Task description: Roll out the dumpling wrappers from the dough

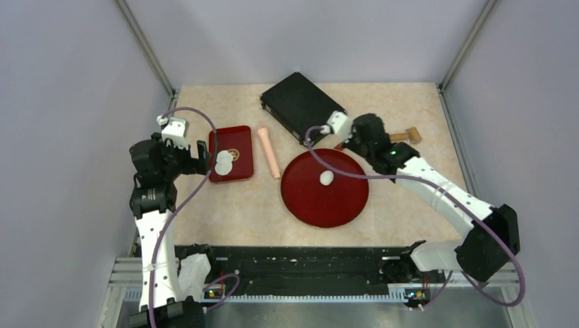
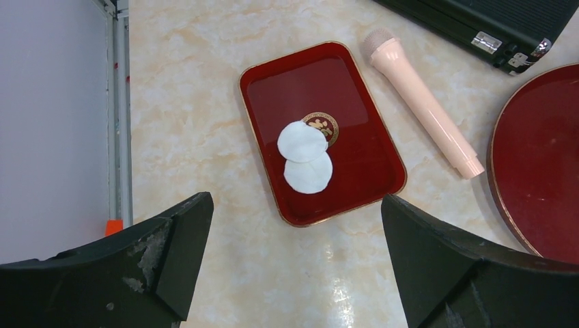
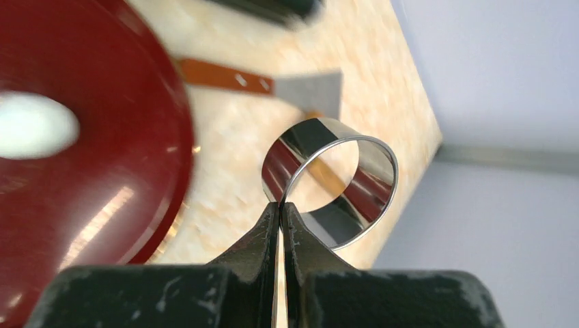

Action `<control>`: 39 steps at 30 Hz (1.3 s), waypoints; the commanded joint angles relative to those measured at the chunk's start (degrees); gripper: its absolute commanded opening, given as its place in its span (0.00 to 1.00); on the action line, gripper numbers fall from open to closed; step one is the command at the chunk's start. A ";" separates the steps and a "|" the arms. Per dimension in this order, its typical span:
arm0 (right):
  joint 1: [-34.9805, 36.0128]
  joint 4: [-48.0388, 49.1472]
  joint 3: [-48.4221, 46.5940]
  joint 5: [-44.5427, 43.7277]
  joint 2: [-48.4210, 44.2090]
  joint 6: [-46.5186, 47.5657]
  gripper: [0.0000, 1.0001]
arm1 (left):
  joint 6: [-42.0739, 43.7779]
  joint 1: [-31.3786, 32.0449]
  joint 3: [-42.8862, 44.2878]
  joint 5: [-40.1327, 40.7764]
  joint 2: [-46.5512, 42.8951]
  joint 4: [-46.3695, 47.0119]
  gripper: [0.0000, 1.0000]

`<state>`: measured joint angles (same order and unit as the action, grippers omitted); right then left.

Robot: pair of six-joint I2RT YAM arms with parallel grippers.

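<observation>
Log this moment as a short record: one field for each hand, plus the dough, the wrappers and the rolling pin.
left hand: open, empty, facing the red tray
right hand: shut on the wall of the ring cutter, over the table beside the plate
dumpling wrappers: two discs, overlapping, on the tray
dough: small white lump on the round red plate
rolling pin: lying on the table by the scraper, untouched
</observation>
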<state>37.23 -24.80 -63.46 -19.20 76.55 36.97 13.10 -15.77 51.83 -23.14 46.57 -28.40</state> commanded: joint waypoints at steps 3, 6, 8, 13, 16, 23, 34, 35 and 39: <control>-18.27 1.46 10.30 6.44 -8.26 0.21 0.00 | -1.14 -0.43 0.28 -3.12 -1.65 1.64 0.99; -26.98 5.03 15.83 9.70 -8.36 1.52 0.00 | -1.33 -0.44 0.44 -4.18 -1.91 1.47 0.99; -31.19 7.35 18.72 10.88 -7.01 2.10 0.00 | -1.33 -0.49 0.46 -4.80 -2.01 1.38 0.99; -35.38 12.27 21.95 10.57 -3.20 2.66 0.00 | -1.25 -0.50 0.37 -5.01 -2.01 1.20 0.99; -35.73 12.41 21.62 10.68 -1.74 2.06 0.00 | -1.24 -0.49 0.41 -4.82 -2.31 1.10 0.99; -35.74 5.05 17.50 14.29 -2.15 2.86 0.67 | -1.31 -0.49 0.37 -4.55 -2.14 1.16 0.99; -36.42 1.64 -10.35 12.18 14.75 2.62 0.74 | -1.18 -0.49 0.47 -2.42 -0.95 1.14 0.99; -36.88 1.52 -14.19 10.25 19.11 0.87 0.74 | -1.15 -0.57 0.46 -2.13 -0.95 1.13 0.99; -42.04 -2.60 -29.65 8.30 34.43 -8.11 0.69 | -1.24 -0.83 0.38 -1.59 -0.93 1.29 0.99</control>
<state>0.34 -23.24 -81.97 -6.92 98.78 37.82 12.10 -15.99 51.83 -25.58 45.54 -28.51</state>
